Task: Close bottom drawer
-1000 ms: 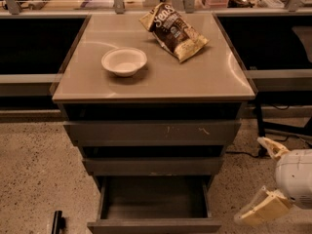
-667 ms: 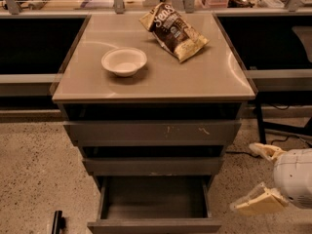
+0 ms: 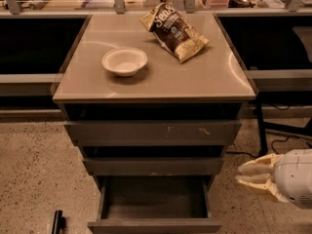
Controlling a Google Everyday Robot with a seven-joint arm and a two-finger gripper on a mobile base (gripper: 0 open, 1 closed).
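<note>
- Counter (image 3: pixel 195 82): tan-grey, smooth top with a slight sheen, capping a three-drawer unit; metal rail posts and cluttered desks behind its far edge.
- Floor (image 3: pixel 34 165): speckled pale terrazzo, below and to both sides of the counter.
- Dark recesses (image 3: pixel 29 43): black openings with a grey ledge, flanking the counter left and right.
- Bowl (image 3: pixel 125 61): white, shallow, upright, on the counter's left half.
- Chip bag (image 3: pixel 175 32): brown and cream, lying flat and slanted at the counter's far middle, well apart from the bowl; lettering "Sea" legible at its upper end, remaining print unreadable.
- Top drawer front (image 3: pixel 152 130): widest, directly under the counter, pale scratch marks toward its right.
- Middle drawer front (image 3: pixel 153 165): plain, next below the counter.
- Bottom drawer (image 3: pixel 155 225): lowest under the counter, pulled out toward the camera, shallow dark box exposed, plain unmarked front.
- Pincer (image 3: pixel 253 176): cream-coloured, on a white arm housing (image 3: pixel 295 177), low and to the right of the counter, beside the bottom drawer without touching it; released or clenched cannot be told.
- Cables (image 3: pixel 287 140): black, on the floor right of the counter.
</note>
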